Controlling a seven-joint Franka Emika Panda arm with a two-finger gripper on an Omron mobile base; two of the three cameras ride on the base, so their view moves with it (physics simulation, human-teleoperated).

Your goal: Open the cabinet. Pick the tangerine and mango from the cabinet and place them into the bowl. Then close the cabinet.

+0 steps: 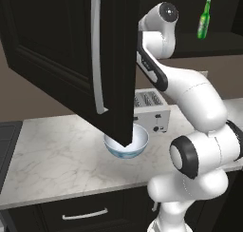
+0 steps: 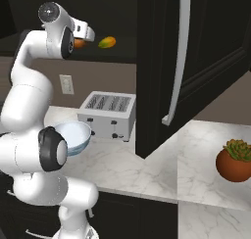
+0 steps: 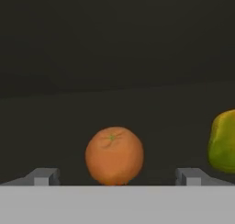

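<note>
The black cabinet stands open, its door [image 1: 71,60] with the long silver handle swung out over the counter. On the dark shelf inside lies the round orange tangerine [image 3: 114,155], with the yellow-green mango [image 3: 223,141] to its right. My gripper [image 3: 118,177] is open, reaching into the cabinet, with the tangerine just ahead, centred between the two fingertips [image 3: 43,176] and apart from them. From the right base view the tangerine [image 2: 78,43] is partly hidden behind my hand, the mango [image 2: 107,42] beside it. The pale blue-white bowl [image 2: 73,135] sits on the counter below; the door's corner partly covers the bowl [image 1: 137,143].
A silver toaster [image 1: 152,110] stands behind the bowl on the marble counter [image 1: 57,150]. A green bottle [image 1: 204,19] sits on the shelf farther right. A potted plant [image 2: 235,162] stands at the counter's right. A low drawer [image 1: 85,214] runs below the counter edge.
</note>
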